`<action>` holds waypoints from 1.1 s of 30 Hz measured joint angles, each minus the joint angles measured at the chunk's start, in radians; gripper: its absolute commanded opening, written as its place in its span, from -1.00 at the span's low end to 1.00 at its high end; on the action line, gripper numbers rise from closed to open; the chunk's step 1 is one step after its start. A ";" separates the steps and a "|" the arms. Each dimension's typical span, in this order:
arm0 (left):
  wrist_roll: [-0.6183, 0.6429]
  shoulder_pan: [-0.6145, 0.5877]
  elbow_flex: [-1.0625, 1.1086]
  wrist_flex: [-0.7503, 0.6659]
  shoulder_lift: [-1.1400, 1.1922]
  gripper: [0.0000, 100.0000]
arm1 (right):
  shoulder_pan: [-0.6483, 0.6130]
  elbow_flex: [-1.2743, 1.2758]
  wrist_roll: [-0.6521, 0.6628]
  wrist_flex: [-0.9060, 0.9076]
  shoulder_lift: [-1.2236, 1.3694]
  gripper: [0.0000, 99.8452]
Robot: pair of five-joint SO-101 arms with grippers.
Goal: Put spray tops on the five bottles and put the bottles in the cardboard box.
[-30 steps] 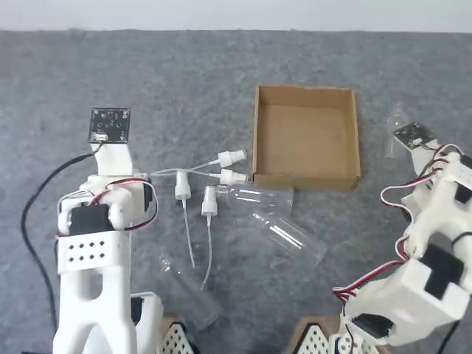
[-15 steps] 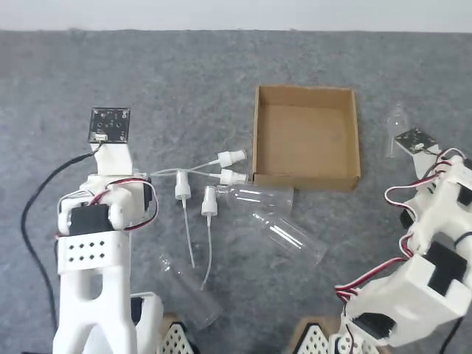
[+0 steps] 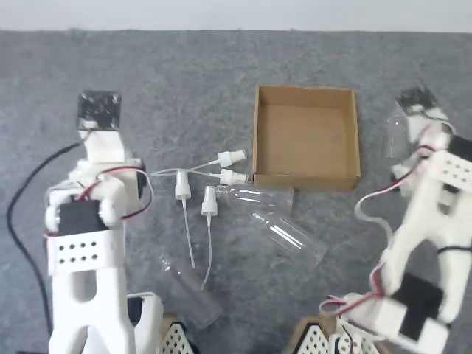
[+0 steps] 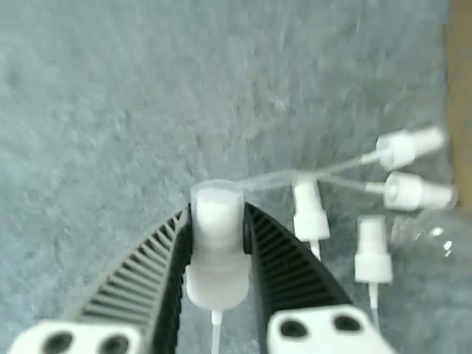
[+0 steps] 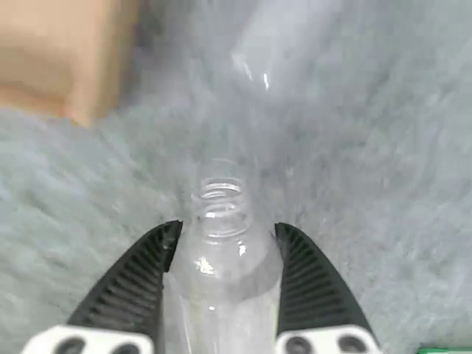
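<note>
My left gripper (image 4: 216, 212) is shut on a white spray top (image 4: 216, 251), held upright above the grey carpet. Several more spray tops (image 3: 210, 200) with long dip tubes lie left of the cardboard box (image 3: 306, 177). My right gripper (image 5: 225, 230) is shut on a clear bottle (image 5: 221, 273) whose threaded neck points forward. Another clear bottle (image 5: 258, 44) lies beyond it, near the box corner (image 5: 66, 59). Three clear bottles (image 3: 258, 198) (image 3: 291, 236) (image 3: 188, 287) lie on the carpet in front of the box.
The box (image 3: 346, 96) stands open at the middle back with nothing inside. A clear bottle (image 3: 396, 129) shows just right of it, by the right arm (image 3: 442, 184). The left arm (image 3: 92, 214) stands at the left, with loose spray tops (image 4: 310, 210) close by.
Both arms have risen. The right arm has risen and stretched toward the bottle beside the box; the left arm has shifted slightly left and back.
</note>
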 measured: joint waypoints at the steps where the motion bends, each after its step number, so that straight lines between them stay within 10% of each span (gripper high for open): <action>1: 0.000 0.000 -0.044 0.020 0.000 -0.95 | -0.041 0.000 -0.029 0.006 -0.043 -0.99; 18: 0.107 0.230 -0.612 0.258 -0.020 -0.95 | -0.993 0.255 -0.488 -0.224 -0.419 -0.99; 33: 0.325 0.245 -0.654 0.043 -0.021 -0.95 | -1.172 0.436 -0.445 -0.523 -0.419 -0.99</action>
